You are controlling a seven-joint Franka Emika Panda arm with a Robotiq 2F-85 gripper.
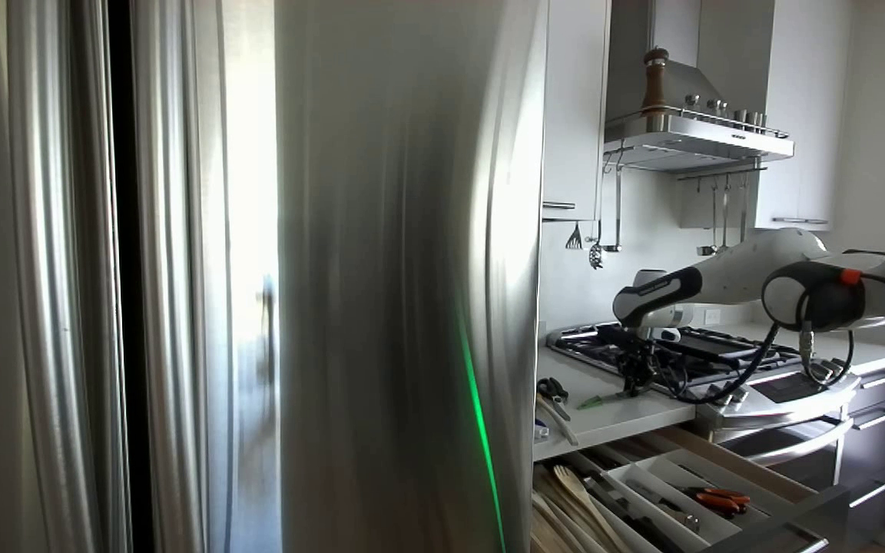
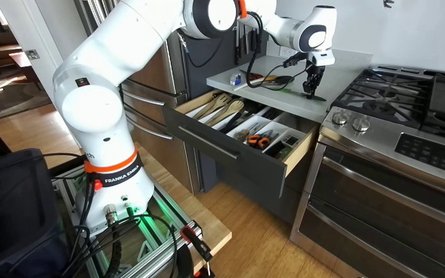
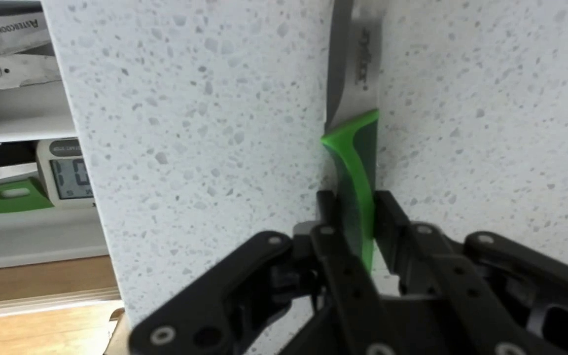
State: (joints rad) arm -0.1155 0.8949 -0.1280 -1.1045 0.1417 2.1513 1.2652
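Observation:
My gripper [image 3: 355, 202] is shut on the handle of a knife [image 3: 345, 140], one finger on each side. That handle is grey-green with a bright green stripe, and the grey blade points away from the gripper toward the top of the wrist view. The knife lies at or very near the speckled white countertop [image 3: 215, 123]; any small gap beneath cannot be made out. In an exterior view, the gripper [image 2: 310, 90] points down near the counter's front edge, the green part of the knife [image 2: 286, 90] showing beside it. The fingers hide part of the handle.
Below the counter a drawer [image 2: 257, 166] stands pulled out, holding wooden utensils [image 2: 218, 110], orange-handled scissors [image 2: 259, 141] and a timer [image 3: 72, 172]. A gas stove [image 2: 384, 96] adjoins the counter. A steel fridge [image 1: 381, 230] fills much of an exterior view. More utensils [image 2: 269, 78] lie on the counter.

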